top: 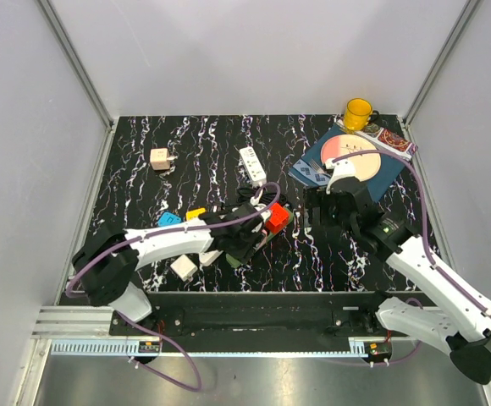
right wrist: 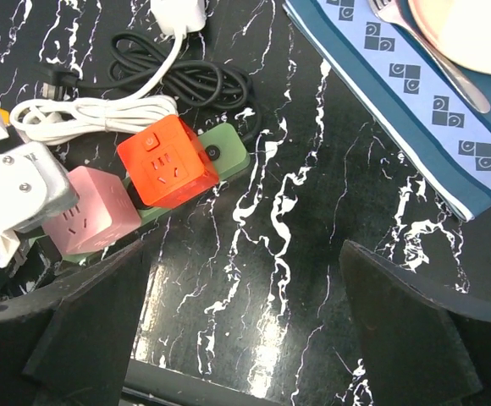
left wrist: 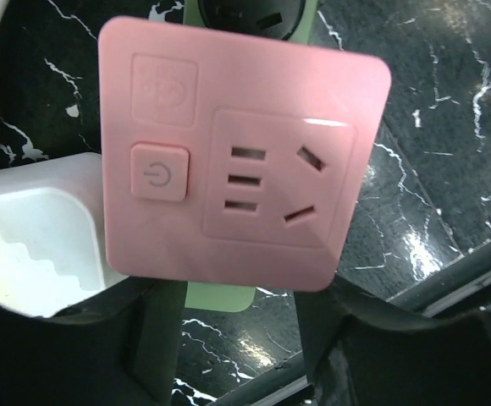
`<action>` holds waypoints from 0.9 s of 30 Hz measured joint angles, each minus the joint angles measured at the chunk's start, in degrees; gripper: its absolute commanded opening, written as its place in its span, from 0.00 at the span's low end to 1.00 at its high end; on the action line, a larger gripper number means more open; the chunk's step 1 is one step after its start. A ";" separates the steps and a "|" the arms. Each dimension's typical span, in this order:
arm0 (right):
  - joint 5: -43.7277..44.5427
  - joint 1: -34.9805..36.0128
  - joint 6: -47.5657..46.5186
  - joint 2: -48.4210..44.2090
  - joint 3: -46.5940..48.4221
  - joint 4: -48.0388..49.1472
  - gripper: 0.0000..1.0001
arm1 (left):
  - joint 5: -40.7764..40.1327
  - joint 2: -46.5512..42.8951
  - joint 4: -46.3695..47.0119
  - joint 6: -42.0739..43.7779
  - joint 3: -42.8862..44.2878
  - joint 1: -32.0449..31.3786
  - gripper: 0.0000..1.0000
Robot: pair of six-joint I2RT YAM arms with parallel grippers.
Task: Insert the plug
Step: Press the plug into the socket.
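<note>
My left gripper (left wrist: 237, 338) flanks the pink plug cube (left wrist: 237, 152) on the green strip (right wrist: 224, 156), mid-table; if it pinches, I cannot tell. My right gripper (right wrist: 245, 338) gapes wide, empty. Next, I judge: grip firmly, press down.

Green power strip (right wrist: 227, 158) on marbled table (top: 195, 139)

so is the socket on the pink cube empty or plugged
Empty: the face of the pink cube shows all its slots as bare holes, no plug in them.

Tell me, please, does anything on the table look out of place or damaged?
Nothing looks spilled or broken. Only the black cable and white cable lie loosely tangled beside the green power strip.
</note>
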 measured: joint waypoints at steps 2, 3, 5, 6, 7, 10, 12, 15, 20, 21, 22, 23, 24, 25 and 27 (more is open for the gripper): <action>0.74 -0.15 -0.13 -0.50 -0.20 0.00 0.97 | -1.22 1.70 -2.27 0.13 2.08 -0.61 0.43; 1.09 -0.17 -0.22 -0.83 -0.28 0.00 0.97 | -1.84 2.69 -3.48 0.26 3.21 -0.85 0.42; 2.01 -0.20 -0.26 -1.77 -0.39 0.20 0.97 | -2.38 4.44 -6.19 0.85 5.68 -1.33 0.41; 2.43 -0.22 -0.26 -2.43 -0.48 0.28 0.97 | -2.36 5.46 -7.74 0.96 7.19 -1.66 0.40; 2.86 -0.22 -0.26 -3.10 -0.59 0.35 0.97 | -1.84 6.93 -9.42 0.48 9.31 -2.01 0.40; 4.44 -0.26 -0.26 -5.75 -1.11 0.52 0.96 | 1.14 11.89 -12.70 -0.68 15.47 -3.61 0.40; 5.33 -0.26 -0.28 -7.26 -1.38 0.63 0.96 | 2.62 14.69 -13.84 -1.66 19.32 -4.81 0.42; 6.36 -0.26 -0.48 -9.40 -1.86 0.66 0.96 | 5.53 18.34 -12.24 -2.51 24.70 -6.58 0.46; 6.40 -0.33 -1.46 -10.58 -1.97 0.70 0.96 | 5.75 20.09 -1.01 -3.17 27.32 -7.02 0.65; 6.23 -0.33 -1.77 -10.43 -1.97 0.70 0.96 | 5.09 19.58 0.68 -3.21 26.71 -6.91 0.68; 5.99 -0.35 -2.03 -10.05 -1.97 0.70 0.97 | 4.33 18.36 2.80 -3.63 25.07 -6.82 0.70; 5.40 -0.37 -2.29 -9.53 -1.97 0.70 0.96 | 3.26 16.52 3.93 -3.74 23.19 -6.82 0.73; 4.90 -0.37 -2.51 -8.96 -1.97 0.70 0.96 | 2.40 15.02 4.26 -3.72 21.81 -6.82 0.76; 4.20 -0.37 -2.80 -8.11 -1.92 0.70 0.96 | 1.33 12.72 5.29 -4.02 19.65 -6.84 0.77; 2.45 -0.37 -3.34 -5.84 -1.66 0.68 0.96 | -0.66 7.17 5.90 -4.44 15.26 -6.91 0.80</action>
